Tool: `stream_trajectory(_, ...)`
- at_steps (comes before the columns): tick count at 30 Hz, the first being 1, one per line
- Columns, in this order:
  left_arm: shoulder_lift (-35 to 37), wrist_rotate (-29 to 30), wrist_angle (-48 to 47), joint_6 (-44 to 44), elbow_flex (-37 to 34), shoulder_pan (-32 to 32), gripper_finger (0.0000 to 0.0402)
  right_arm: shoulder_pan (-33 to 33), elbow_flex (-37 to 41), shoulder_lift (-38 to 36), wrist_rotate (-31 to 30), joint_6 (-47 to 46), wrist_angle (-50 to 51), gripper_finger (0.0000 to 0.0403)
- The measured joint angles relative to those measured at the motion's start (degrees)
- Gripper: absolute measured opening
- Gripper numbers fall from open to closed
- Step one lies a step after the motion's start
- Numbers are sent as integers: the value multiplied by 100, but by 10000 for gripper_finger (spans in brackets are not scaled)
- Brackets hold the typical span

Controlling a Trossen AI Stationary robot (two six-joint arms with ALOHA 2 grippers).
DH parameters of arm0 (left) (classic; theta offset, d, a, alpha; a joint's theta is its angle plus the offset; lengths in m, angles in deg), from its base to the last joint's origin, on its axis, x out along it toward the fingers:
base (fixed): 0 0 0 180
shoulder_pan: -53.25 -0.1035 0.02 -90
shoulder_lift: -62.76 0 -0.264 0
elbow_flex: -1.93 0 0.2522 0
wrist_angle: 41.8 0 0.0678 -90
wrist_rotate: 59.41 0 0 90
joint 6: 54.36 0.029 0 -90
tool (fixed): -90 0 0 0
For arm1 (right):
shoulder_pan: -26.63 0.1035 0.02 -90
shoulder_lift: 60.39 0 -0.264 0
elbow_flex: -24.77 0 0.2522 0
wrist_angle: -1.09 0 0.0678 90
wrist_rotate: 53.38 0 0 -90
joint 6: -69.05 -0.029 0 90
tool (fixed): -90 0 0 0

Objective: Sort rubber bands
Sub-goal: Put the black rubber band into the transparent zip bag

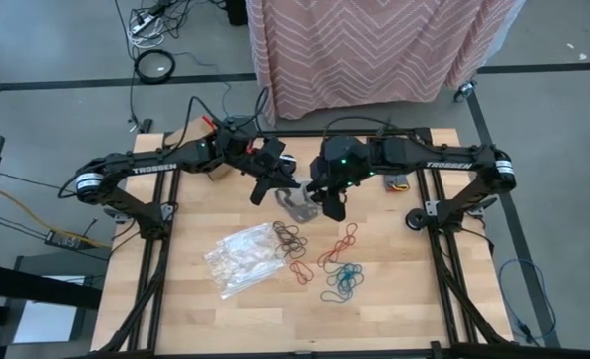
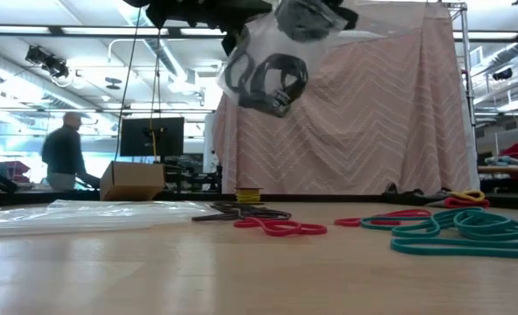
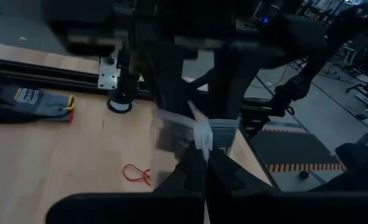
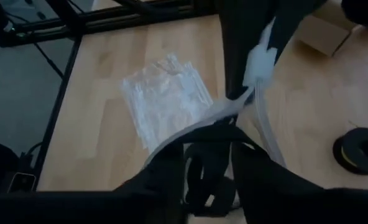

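A clear plastic bag (image 2: 257, 52) with black rubber bands (image 2: 281, 77) inside hangs in the air above the table's far middle (image 1: 297, 207). My left gripper (image 1: 278, 187) is shut on the bag. My right gripper (image 4: 212, 155) is open just right of it, its fingers inside the bag's open mouth. On the table lie dark bands (image 1: 290, 239), red bands (image 1: 340, 239) and teal bands (image 1: 343, 282). My left gripper pinches the bag's upper edge (image 3: 202, 134) between its two fingers, coming nearly level from the table's left. The bag hangs below the fingers, clear of the table, with the black bands sagging in its bottom. My right gripper is inside the bag's mouth; I cannot tell whether it touches the film.
A pile of clear bags (image 1: 243, 259) lies left of the loose bands. A small cardboard box (image 1: 215, 170) sits at the far left and a black round roll (image 4: 357, 152) at the far right. The nearest strip of the wooden table (image 1: 275, 319) is bare.
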State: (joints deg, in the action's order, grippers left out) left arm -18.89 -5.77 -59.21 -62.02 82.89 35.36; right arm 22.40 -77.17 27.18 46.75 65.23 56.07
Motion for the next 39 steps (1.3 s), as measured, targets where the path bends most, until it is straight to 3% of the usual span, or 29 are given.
stream_trajectory(9,2,-33,9,5,-1,-11,0,0,0,-661,-156,-257,-17,163)
stream_trajectory(13,2,-23,77,0,-2,-11,0,0,-2,-900,-274,-676,99,156)
stream_trajectory(18,2,-15,164,-26,71,-13,0,52,-2,-1249,-928,-1303,1295,131)
stream_trajectory(22,7,10,176,-9,176,-13,0,176,-2,-1439,-1038,-1434,1727,112)
stream_trajectory(33,7,28,200,7,201,-15,0,536,336,-1460,-1199,-1751,1774,102)
stream_trajectory(39,7,25,198,3,201,-15,0,568,655,-1456,-1606,-1987,1706,99)
